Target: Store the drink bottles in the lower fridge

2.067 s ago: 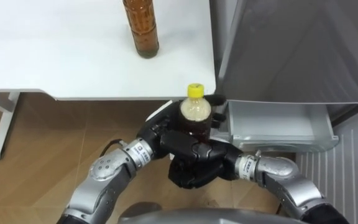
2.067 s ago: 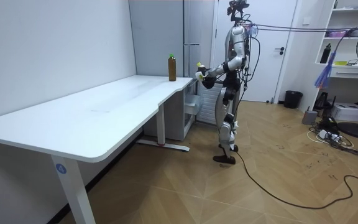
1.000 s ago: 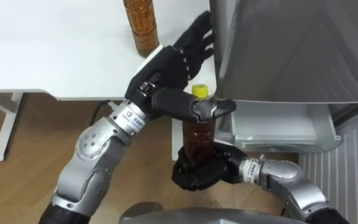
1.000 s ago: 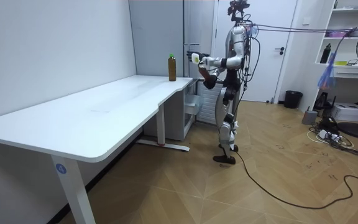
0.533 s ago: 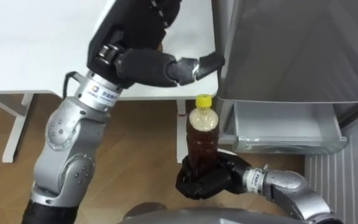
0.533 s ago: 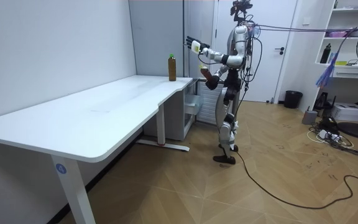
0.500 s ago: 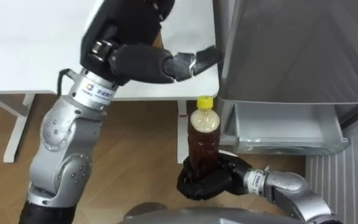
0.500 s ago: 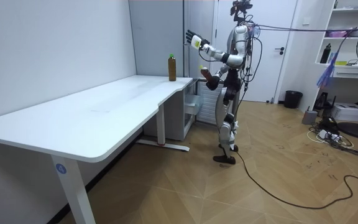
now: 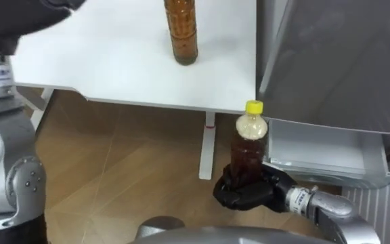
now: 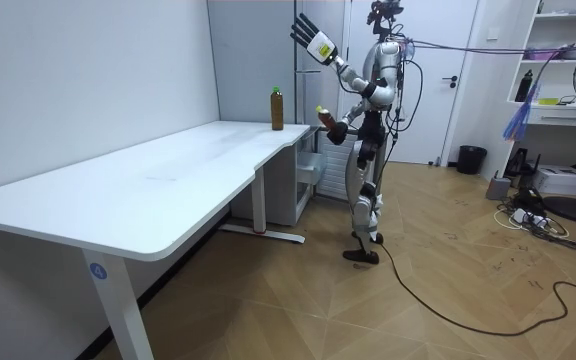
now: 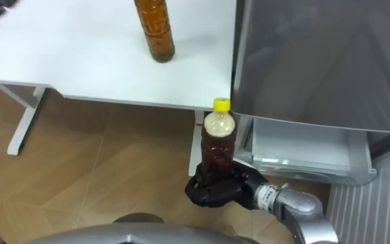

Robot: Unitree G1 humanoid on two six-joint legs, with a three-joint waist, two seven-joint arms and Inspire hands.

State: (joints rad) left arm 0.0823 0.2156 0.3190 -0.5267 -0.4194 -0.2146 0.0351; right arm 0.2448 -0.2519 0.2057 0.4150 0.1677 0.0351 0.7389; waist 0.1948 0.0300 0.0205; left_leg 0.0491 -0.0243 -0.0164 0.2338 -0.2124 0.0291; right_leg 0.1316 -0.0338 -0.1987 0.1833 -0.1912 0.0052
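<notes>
The right hand (image 9: 246,193) held the yellow-capped bottle (image 9: 249,144), fingers clamped round it, just left of the open fridge drawer (image 9: 323,159). The left hand (image 10: 310,40) was raised, fingers apart. Next, the bottle probably needed moving right, into the drawer.

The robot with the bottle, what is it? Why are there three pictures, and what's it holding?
It is a walking robot with two arms and hands. Two pictures come from cameras in its head, looking down. The third comes from a camera across the room.

Its right hand is curled round a yellow-capped bottle of brown drink, held tilted towards the table. Its left hand is raised high with its fingers spread, holding nothing.

A second bottle stands on the white table. Beside the table is the grey fridge, with a drawer pulled out low down.
</notes>
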